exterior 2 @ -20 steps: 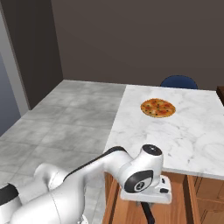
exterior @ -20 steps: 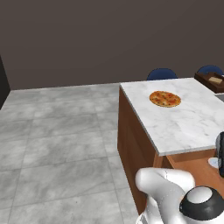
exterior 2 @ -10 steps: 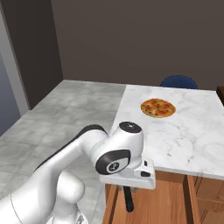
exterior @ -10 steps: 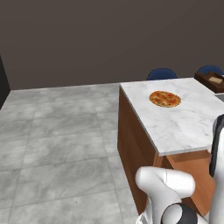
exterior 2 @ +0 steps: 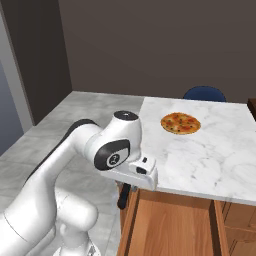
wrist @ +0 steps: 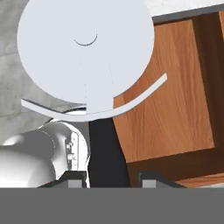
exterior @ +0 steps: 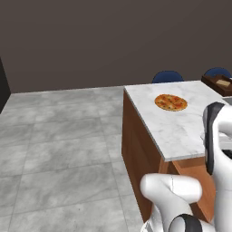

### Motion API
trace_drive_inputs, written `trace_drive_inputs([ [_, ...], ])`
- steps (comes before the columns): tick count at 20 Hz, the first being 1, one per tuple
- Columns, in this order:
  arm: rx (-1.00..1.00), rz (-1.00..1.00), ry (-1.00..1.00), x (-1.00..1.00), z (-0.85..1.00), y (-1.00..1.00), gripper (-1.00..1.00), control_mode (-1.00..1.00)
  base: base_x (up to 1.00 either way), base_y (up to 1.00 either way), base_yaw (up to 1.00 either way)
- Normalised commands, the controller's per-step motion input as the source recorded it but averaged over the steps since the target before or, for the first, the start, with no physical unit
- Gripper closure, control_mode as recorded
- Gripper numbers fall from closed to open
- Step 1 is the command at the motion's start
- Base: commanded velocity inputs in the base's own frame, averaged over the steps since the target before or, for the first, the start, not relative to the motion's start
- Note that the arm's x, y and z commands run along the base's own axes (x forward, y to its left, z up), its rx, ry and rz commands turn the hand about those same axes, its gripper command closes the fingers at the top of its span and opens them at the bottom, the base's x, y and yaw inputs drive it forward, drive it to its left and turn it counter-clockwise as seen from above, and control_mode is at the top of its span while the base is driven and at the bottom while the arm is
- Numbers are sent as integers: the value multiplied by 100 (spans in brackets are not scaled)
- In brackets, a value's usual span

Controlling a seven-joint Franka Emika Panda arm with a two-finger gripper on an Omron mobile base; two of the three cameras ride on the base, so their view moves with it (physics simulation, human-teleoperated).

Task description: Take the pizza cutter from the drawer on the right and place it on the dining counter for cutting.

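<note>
Your hand (wrist: 107, 178) is clenched on the pizza cutter (wrist: 87, 61), lifted clear of the open drawer (wrist: 175, 87). What's left: set it on the marble counter near the pizza.

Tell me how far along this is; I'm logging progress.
Done: the pizza cutter is out of the open drawer, its dark handle between the fingers. In hand: carrying it above the drawer. Left: setting it on the marble counter near the pizza.
</note>
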Motion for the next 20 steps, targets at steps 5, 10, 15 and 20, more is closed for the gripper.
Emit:
trace_drive_inputs([
  [5, 5, -26, 0, 94, 11, 16, 100, -100, 0, 0, 0],
  [10, 7, -20, 0, 93, -5, 0, 100, -100, 0, 0, 0],
  [15, 3, -15, 0, 84, -32, 1, 100, -100, 0, 0, 0],
  [20, 1, -5, 0, 81, -38, 0, 100, -100, 0, 0, 0],
])
